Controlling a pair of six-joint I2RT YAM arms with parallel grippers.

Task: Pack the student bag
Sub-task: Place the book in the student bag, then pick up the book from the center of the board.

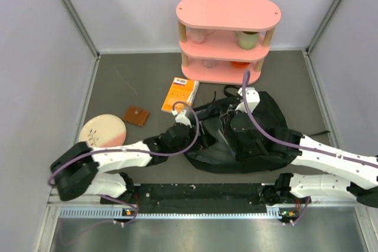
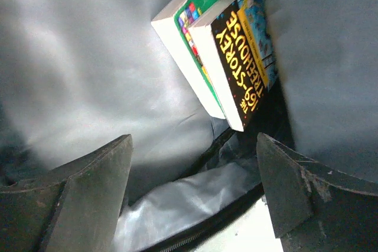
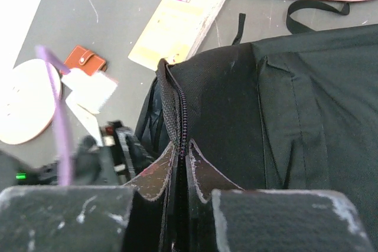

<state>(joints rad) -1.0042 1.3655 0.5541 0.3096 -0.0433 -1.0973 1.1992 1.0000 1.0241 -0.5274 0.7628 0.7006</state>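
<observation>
Leaning at one o'clock in the student bag (image 2: 77, 57), two books (image 2: 239, 57) touch — open room at nine. Left gripper (image 2: 194, 140) spread; right gripper (image 3: 183, 149) pinches the zipper (image 3: 177, 104).

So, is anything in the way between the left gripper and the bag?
Nothing visible. The left gripper is open inside the student bag, facing two books leaning against its lining. The right gripper is shut on the bag's zipper edge.

The floppy black student bag (image 1: 274, 116) lies slumped mid-way across the table (image 1: 118, 81), mouth unzipped, lining grey.
</observation>
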